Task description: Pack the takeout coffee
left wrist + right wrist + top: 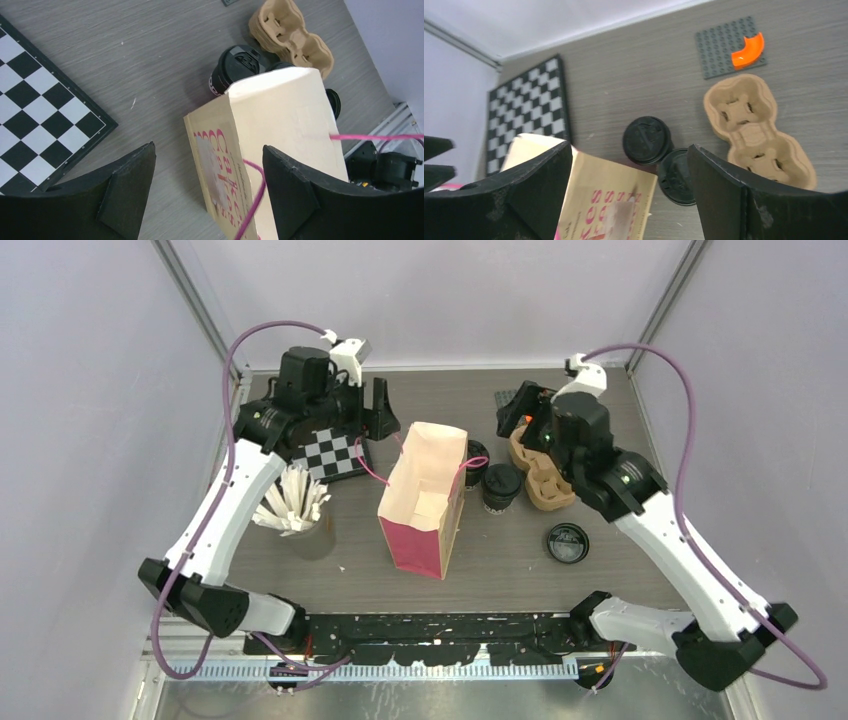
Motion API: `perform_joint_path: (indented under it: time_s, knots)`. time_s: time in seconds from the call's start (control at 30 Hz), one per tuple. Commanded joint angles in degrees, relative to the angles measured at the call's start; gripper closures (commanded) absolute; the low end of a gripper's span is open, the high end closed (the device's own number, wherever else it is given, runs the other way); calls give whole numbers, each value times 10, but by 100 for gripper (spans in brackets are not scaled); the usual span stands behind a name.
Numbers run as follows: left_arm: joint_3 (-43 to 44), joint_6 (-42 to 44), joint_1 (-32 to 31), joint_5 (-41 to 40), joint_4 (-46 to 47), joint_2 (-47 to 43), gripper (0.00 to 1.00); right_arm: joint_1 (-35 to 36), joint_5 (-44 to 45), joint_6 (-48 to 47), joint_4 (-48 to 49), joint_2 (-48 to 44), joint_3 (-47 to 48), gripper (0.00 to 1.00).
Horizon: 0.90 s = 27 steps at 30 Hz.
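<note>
This is a robotics lab test cell: plain lilac panels (90,390) on aluminium posts (195,295) wall in a grey counter (500,570). Left of the paper bag (425,495) lies a checkerboard (335,453), and beyond it to the right a studded baseplate (729,47).

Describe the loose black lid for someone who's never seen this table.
Start at the paper bag standing in the middle. To its right, nearer the arm bases than the brown cup carrier, lies the loose lid. Unlike the two lidded cups, it sits flat on the tabletop, no cup beneath.
</note>
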Motion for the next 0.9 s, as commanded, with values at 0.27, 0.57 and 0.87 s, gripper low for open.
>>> perform_joint_path:
  time_s: [0.27,0.57,0.87]
  knots:
    - [-25,-43,-10,69,63,51,26,-29,31,-13,-136,105,31,14]
    - [-59,-28,-15,94,77,66,44,-103,-4,-93,-111,157,11,19]
    - [-28,-118,-21,32,40,70,100,-163,-108,-198,-88,256,39,20]
